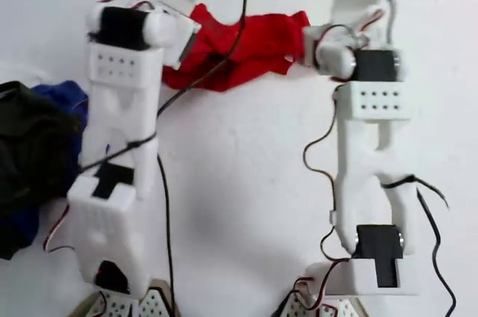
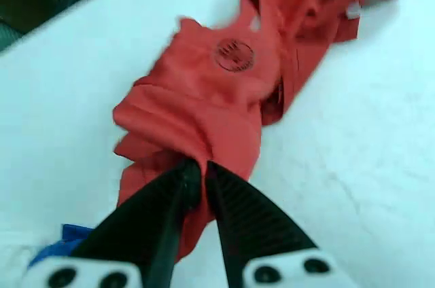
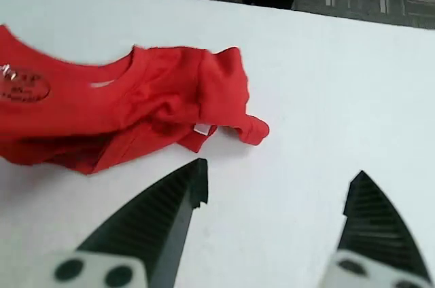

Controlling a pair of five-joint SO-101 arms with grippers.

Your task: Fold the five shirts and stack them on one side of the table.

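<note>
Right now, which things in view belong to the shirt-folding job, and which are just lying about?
Job: red shirt, pinched in the shut left tool; open right tool near its other end; blue garment and black garment heaped at the table's edge, likely shirts.
Lying about: the arms' black cables trailing across the table.
</note>
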